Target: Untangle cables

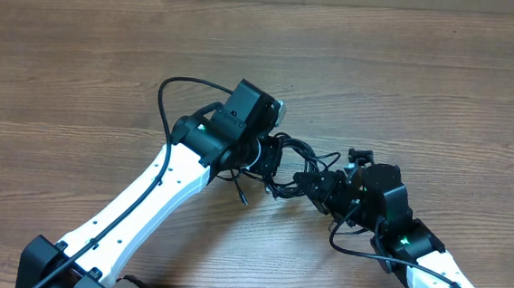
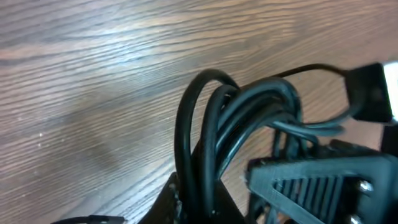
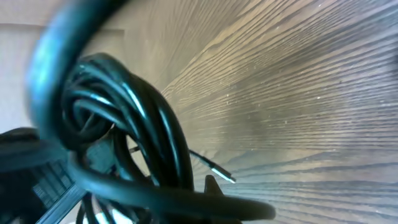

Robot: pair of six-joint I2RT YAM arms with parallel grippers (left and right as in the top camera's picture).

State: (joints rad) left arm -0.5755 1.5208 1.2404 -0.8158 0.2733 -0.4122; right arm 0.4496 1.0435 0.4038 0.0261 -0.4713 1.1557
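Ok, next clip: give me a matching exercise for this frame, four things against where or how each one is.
Things:
1. left fingers
2. right fingers
3. cables
4. loose plug end

Places and states:
A. trails out of the knot toward the robot's base, in neither grip
B. shut on the knot's right side
C. bunched in a knot between the two arms
D. shut on the knot's left side

Pairs: 1-D, 2-B, 3-C, 4-A.
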